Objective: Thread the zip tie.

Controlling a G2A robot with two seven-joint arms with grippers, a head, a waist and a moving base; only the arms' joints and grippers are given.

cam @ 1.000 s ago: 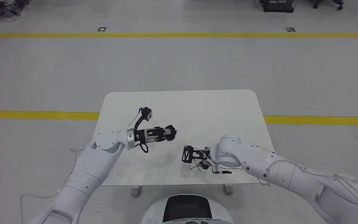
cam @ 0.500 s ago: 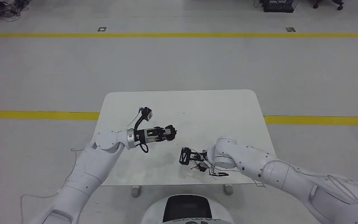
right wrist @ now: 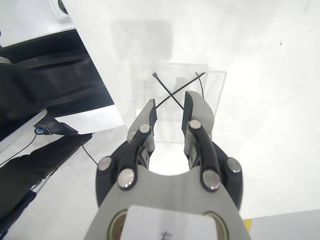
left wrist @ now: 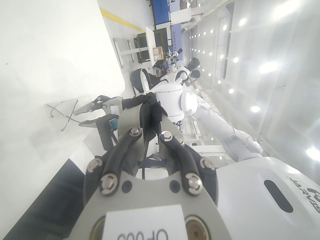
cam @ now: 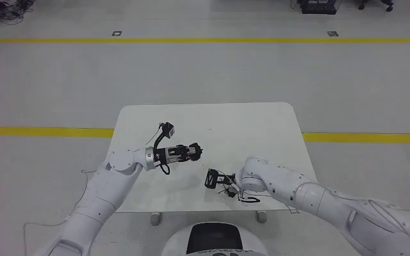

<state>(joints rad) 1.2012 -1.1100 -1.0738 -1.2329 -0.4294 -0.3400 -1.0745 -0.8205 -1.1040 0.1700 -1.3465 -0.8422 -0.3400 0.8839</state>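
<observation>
Two thin black zip ties (right wrist: 162, 84) lie crossed inside a clear open box (right wrist: 222, 76) near the table's front edge. My right gripper (right wrist: 170, 106) is open, low over the box, its fingers on either side of the crossing point and not touching the ties. In the top view the right gripper (cam: 209, 178) is at the front middle of the table. My left gripper (cam: 197, 152) is held above the table's middle, shut, and I see nothing between its tips (left wrist: 150, 99). From the left wrist view I also see the zip ties (left wrist: 70, 114) and the open right gripper (left wrist: 78, 118).
The white table (cam: 256, 121) is bare apart from a small dark speck (right wrist: 280, 42). Its front edge (right wrist: 100, 81) runs close to the clear box, with the floor beyond. Wide free surface lies behind and to both sides of the grippers.
The right gripper has shifted slightly to the left along the front edge, closer over the box. The left arm has not moved.
</observation>
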